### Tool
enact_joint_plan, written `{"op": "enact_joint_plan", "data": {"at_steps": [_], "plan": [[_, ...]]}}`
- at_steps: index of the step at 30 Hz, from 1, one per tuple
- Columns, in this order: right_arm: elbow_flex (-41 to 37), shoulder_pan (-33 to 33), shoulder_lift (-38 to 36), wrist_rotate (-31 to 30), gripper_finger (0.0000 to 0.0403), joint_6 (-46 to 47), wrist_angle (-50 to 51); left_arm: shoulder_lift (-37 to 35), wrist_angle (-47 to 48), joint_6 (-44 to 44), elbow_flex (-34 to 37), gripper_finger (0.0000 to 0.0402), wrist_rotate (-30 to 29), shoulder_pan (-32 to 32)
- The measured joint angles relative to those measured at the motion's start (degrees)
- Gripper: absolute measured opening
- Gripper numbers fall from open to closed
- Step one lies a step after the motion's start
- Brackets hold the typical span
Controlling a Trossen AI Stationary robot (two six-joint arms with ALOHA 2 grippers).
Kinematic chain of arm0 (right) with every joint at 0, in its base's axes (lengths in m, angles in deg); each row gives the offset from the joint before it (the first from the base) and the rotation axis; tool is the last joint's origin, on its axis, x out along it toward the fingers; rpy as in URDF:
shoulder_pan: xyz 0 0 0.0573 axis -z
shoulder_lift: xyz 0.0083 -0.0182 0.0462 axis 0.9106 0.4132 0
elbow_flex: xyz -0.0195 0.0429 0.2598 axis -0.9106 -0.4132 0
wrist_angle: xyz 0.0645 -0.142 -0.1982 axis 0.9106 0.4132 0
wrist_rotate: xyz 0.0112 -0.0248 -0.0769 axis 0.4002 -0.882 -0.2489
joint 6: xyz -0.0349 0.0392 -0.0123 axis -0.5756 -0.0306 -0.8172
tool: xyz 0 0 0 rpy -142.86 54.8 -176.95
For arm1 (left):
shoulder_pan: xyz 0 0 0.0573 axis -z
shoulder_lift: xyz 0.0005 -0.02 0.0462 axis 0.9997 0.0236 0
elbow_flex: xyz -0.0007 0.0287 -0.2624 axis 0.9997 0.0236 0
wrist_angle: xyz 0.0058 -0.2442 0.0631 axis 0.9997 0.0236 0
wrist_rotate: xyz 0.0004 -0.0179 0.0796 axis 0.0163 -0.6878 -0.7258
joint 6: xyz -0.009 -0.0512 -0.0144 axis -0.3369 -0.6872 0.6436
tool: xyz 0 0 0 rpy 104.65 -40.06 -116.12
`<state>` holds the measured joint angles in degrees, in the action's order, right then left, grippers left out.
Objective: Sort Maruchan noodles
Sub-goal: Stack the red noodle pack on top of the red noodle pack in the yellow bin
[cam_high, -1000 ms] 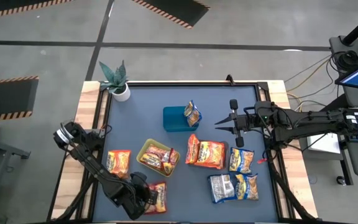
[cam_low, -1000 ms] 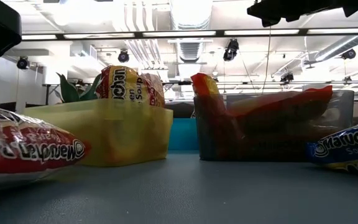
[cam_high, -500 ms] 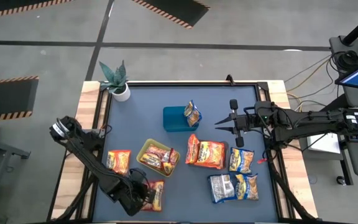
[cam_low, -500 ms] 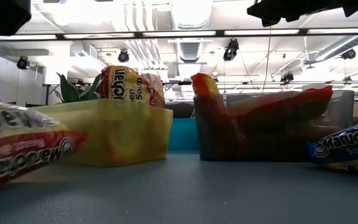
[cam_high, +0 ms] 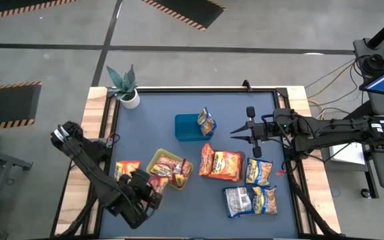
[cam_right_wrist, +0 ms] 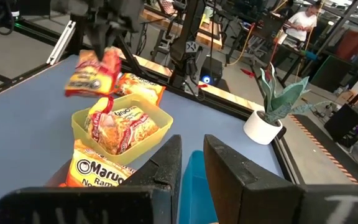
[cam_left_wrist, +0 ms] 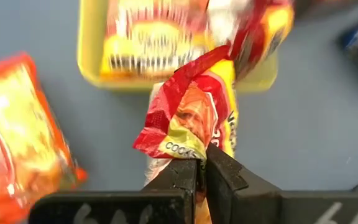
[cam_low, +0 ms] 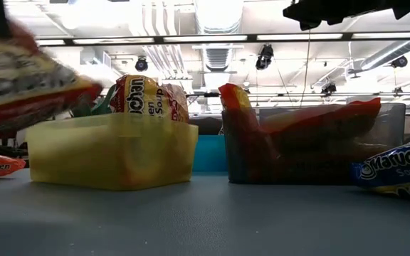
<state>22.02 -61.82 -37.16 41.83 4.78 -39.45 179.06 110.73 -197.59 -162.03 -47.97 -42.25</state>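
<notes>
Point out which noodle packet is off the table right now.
The red packet pinched by its edge in the left gripper, hanging just short of the yellow tray. Every other packet lies on the table or in a tray; the right gripper holds nothing.

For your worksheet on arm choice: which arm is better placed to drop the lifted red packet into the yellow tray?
Left. Its claw already grips the red packet beside the yellow tray; the right claw hangs farther off.

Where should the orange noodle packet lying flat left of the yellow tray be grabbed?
By its thin crimped end seam, coming straight down from above. The orange packet lies flat on the table, apart from the yellow tray, so only an edge looks thin enough to pinch. The left gripper is shut on a red packet now.
</notes>
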Motion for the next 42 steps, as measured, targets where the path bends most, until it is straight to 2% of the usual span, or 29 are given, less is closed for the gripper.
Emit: {"op": "enact_joint_plan", "data": {"at_steps": [7, 12, 19, 24, 28, 36, 42], "plan": [[0.0, 0.01, 0.0, 0.0, 0.0059, 0.0, 0.0, -0.11, 13.68, -1.12, -7.03, 0.0, -9.09, -1.45], [0.0, 0.0, 0.02, 0.0, 0.0059, 0.0, 0.0, -0.29, 18.36, 0.05, -7.55, 0.0, -10.59, -5.18], [0.0, 0.01, 0.01, 0.0, 0.0059, 0.0, 0.0, -1.99, 13.73, 11.96, -7.59, 0.0, -10.52, -10.89], [0.0, 0.0, 0.0, 0.02, 0.0059, -0.01, 0.02, -3.1, 8.16, 22.75, -7.59, 0.0, -7.56, -14.42], [0.0, 0.02, 0.0, 0.0, 0.0059, -0.02, 0.11, -2.41, 6.49, 27.74, -7.59, 0.0, -6.62, -16.41], [0.0, 0.01, 0.0, 0.0, 0.0059, -0.07, 0.34, -1.1, 3.42, 28.96, -6.32, 0.0, -2.73, -17.64], [0.0, 0.02, 0.0, 0.0, 0.0059, -0.06, 0.35, -1.05, -0.86, 26.3, -1.31, 0.0, -2.03, -17.75]]}}
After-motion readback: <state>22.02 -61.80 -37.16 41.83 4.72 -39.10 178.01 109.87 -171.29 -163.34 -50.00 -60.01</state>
